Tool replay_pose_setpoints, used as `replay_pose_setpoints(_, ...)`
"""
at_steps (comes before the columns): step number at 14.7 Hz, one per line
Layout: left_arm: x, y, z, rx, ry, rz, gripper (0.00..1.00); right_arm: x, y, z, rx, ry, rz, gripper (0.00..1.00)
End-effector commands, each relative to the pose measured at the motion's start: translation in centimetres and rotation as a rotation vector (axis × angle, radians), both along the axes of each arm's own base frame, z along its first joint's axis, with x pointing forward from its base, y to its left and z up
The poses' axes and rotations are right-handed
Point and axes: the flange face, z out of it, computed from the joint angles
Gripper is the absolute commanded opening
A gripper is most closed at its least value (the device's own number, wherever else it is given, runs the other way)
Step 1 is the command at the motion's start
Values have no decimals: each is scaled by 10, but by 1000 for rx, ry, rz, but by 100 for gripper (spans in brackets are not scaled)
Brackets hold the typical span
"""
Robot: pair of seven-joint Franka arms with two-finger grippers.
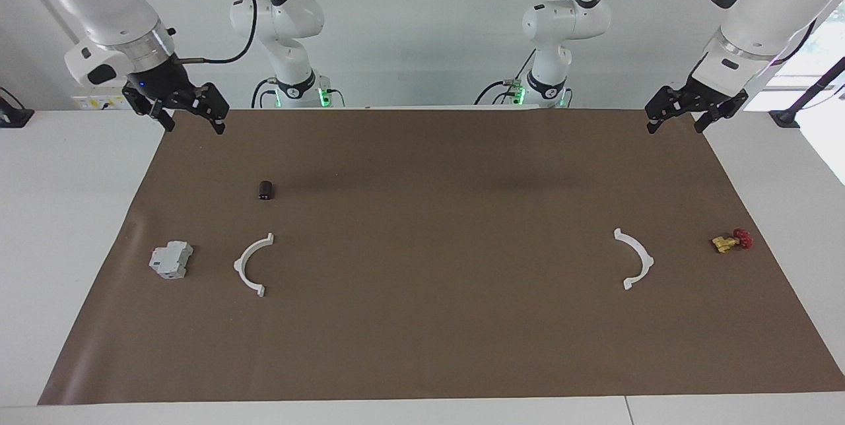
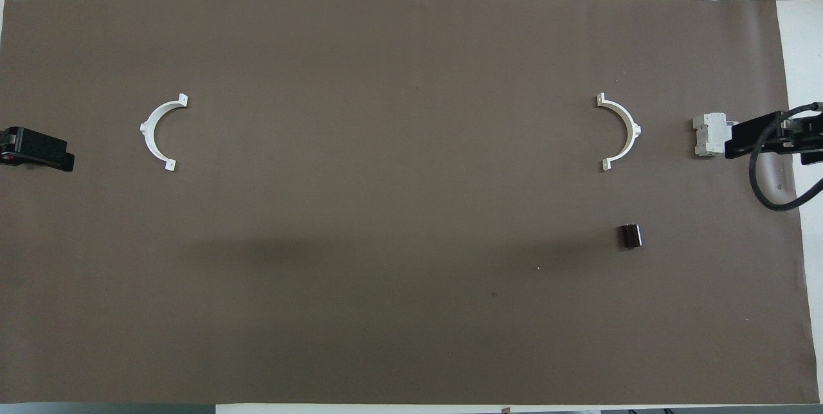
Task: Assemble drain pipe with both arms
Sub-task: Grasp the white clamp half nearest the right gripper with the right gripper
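Left gripper: open, empty, raised over the mat edge.
Right gripper: open, empty, raised.
Pipe halves: well apart, flat on the mat.

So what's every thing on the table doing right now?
Left gripper: open, empty, raised over the mat's edge.
Right gripper: open, empty, raised.
Half-ring by the grey block: flat, loose.
Half-ring by the valve: flat, loose.
Grey block: untouched.
Yellow valve: lying down.
Dark cylinder: on its side.
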Motion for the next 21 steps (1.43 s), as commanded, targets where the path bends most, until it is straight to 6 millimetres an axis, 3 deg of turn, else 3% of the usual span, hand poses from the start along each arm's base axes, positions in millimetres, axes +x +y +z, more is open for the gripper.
replay_pose_setpoints(1, -5, 1, 2, -5, -18, 15, 100, 1, -1, 1, -3, -9, 18, 100)
replay_pose_setpoints(7, -4, -2, 3, -25, -22, 16, 100, -1, -5, -1, 1, 2, 5, 100)
replay_pose_setpoints(10, -4, -5, 4, -25, -25, 8, 100, -5, -7, -12, 19, 5, 104, 100)
replay_pose_setpoints(13, -5, -5, 2, -24, -17, 7, 100, 7, -6, -65, 17, -61, 165, 100)
replay_pose_setpoints(17, -5, -2, 3, -24, -19, 13, 100, 70, -7, -173, 42, -113, 167, 100)
replay_pose_setpoints(21, -5, -2, 3, -24, -19, 13, 100, 98, -8, -270, 28, -128, 216, 100)
